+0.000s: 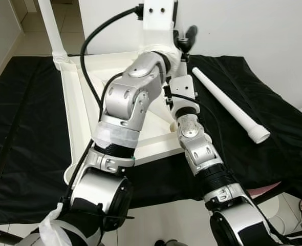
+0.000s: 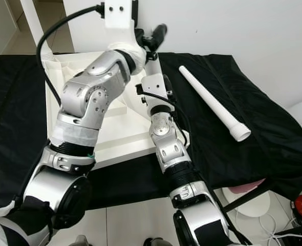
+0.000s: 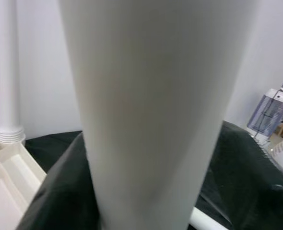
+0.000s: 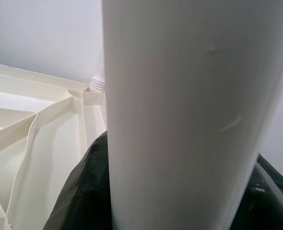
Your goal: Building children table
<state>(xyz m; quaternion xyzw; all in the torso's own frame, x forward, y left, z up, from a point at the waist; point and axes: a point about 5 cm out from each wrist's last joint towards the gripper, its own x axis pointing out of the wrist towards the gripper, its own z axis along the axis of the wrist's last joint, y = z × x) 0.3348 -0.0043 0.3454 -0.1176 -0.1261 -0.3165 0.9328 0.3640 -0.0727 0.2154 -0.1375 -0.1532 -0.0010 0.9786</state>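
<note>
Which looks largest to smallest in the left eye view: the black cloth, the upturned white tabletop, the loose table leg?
1. Black cloth
2. Upturned white tabletop, partly hidden by the arms
3. Loose table leg lying on the cloth

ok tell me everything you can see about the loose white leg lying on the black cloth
The loose leg is a long, smooth white tube, plastic by its look, lying flat on the black cloth to the robot's right of the upturned tabletop. It runs diagonally, its plain far end toward the wall, its near end widening into a ribbed, threaded-looking collar with an open mouth. Only the cloth touches it; it lies apart from both arms and the tabletop.
</note>
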